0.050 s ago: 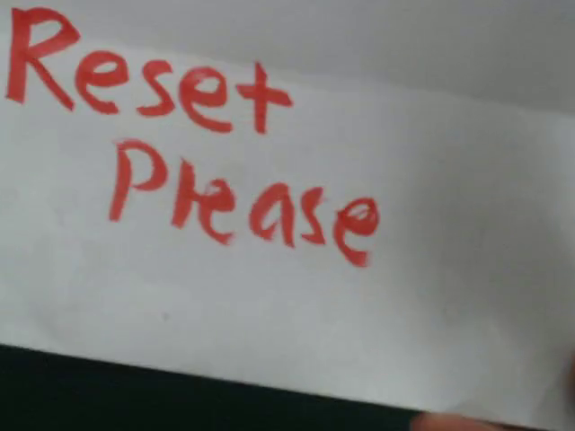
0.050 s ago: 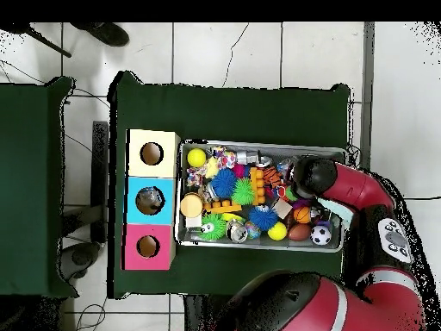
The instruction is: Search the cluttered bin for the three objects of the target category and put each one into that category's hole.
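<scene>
A white paper sign [image 1: 296,269] fills the front view; red letters [image 1: 234,153] on it say "Reset Please", and a small bit of a fingertip [image 1: 449,422] shows at its bottom edge; from above, a table [image 2: 232,108] with a dark green cloth stands on a floor of pale tiles [image 2: 215,52]; a silver bin [image 2: 258,148] sits on the table, full of small toys; in the bin lie a yellow ball [image 2: 196,158], a blue spiky ball [image 2: 225,183], a green spiky toy [image 2: 257,185] and a little soccer ball [image 2: 321,234]; just beside the bin stand three boxes in a row, each with a round hole on top; a cream box [image 2: 152,153], a blue box [image 2: 150,200] and a pink box [image 2: 148,246]; the red and black arm [image 2: 344,185] reaches over the bin at the end away from the boxes; it hides the jaws, so I cannot tell if they are wide or narrow; another green table [image 2: 34,190] stands past the boxes, apart from the bin; a dark shoe [image 2: 103,33] shows on the tiles.
</scene>
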